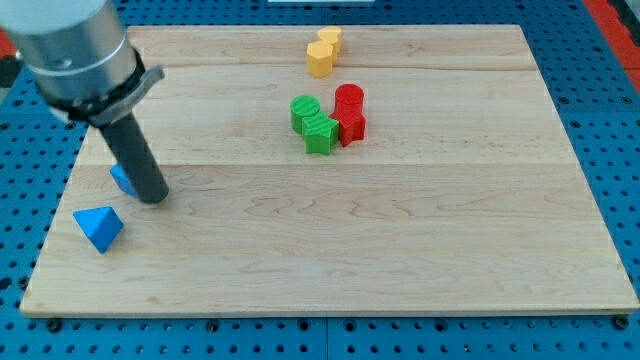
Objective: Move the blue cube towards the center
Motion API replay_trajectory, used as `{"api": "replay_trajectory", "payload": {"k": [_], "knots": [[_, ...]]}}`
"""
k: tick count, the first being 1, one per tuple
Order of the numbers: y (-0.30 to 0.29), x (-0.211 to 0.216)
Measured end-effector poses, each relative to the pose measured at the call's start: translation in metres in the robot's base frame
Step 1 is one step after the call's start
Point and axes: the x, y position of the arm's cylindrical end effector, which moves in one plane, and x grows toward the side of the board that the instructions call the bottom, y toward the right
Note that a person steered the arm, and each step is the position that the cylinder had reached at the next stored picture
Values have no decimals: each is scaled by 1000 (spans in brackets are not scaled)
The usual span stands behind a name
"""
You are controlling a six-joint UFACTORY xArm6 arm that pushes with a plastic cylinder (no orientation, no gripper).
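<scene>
The blue cube (pixel 121 179) lies near the board's left edge, mostly hidden behind my dark rod. My tip (pixel 153 198) rests on the board right against the cube, on its right and lower side. A second blue block, shaped like a pyramid or wedge (pixel 98 227), lies below and to the left of the tip, apart from it.
Two green blocks (pixel 313 122) and two red blocks (pixel 349 113) cluster together just above the board's middle. Two yellow blocks (pixel 323 51) sit near the top edge. The wooden board (pixel 400 250) lies on a blue perforated surface.
</scene>
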Motion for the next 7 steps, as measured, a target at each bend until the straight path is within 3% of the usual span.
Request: {"api": "replay_trajectory", "payload": {"k": [1, 2, 4, 7], "knots": [[25, 8], [-40, -3], [-75, 0], [-71, -64]]}}
